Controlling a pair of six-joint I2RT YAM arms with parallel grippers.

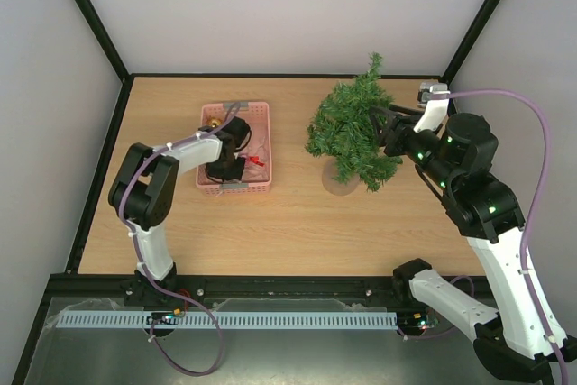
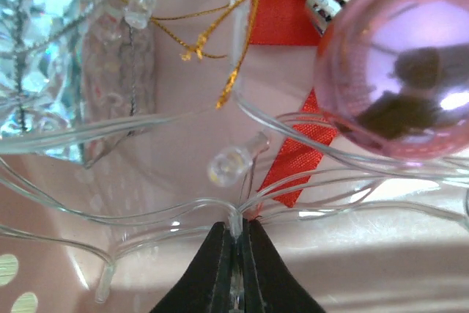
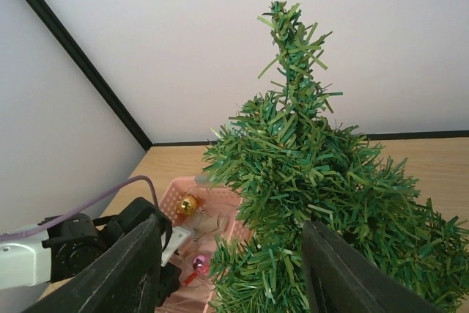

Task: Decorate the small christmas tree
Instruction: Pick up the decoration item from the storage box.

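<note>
My left arm [image 1: 144, 194] rises from its base at the near edge, folds sharply at the elbow and sends its forearm out to the right, with the wrist bent downward. My left gripper [image 2: 235, 234] points down with its two black fingers [image 2: 209, 269] pressed together. Only a thin clear wire [image 2: 233, 218] sits pinched between the tips. My right arm [image 1: 491, 214] swings out from its base, climbs along the right side, then leans inward with its wrist turned to the left, roughly level. My right gripper [image 3: 229, 225] is spread wide — one black finger stands at each lower side of its wrist view.
</note>
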